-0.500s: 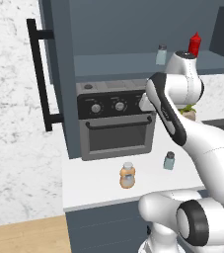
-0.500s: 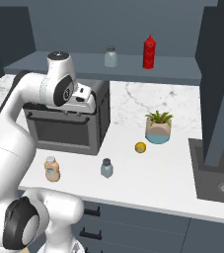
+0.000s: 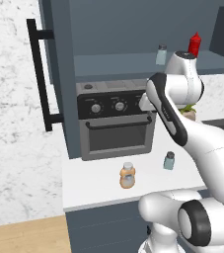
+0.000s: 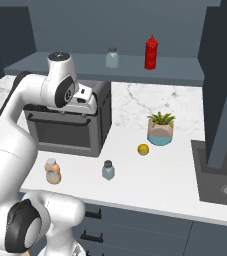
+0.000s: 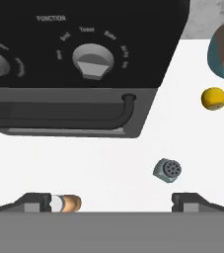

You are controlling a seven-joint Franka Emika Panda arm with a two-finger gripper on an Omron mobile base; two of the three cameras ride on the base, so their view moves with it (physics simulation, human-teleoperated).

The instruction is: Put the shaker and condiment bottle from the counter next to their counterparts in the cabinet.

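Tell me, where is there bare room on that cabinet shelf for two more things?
The shelf is bare left of the grey-capped shaker and right of the red squeeze bottle. The gap between those two is narrower.

We're looking at a home kitchen here, rendered rather than real. The anchor is a black-fronted toaster oven [image 4: 67,127] with dials, sitting on a white counter [image 4: 170,175] over dark slate-blue drawers. Behind it runs a marbled white wall. Above it, a slate-blue cabinet [image 3: 59,74] with a long black bar handle. To the oven's right, a potted plant [image 4: 160,129], a lemon [image 4: 143,149], and farther right a dark sink [image 4: 220,182].
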